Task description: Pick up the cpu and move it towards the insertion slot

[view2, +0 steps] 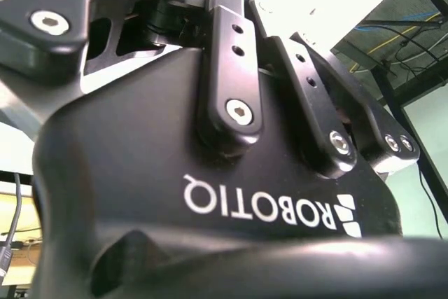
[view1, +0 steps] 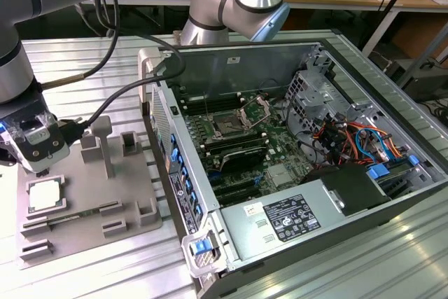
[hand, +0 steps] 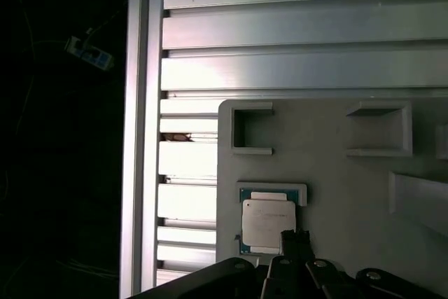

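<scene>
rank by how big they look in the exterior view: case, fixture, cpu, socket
1. case
2. fixture
3. cpu and socket look about alike; the cpu is nearer the camera, so I leave them unranked.

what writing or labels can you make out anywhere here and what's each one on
White lettering on the black housing in the second wrist view: a maker's mark, seen upside down, not quoted here.
Black label on the power supply in the exterior view: dense print and symbols, too small to read.
cpu top in the first wrist view: faint marks, too small to read.
</scene>
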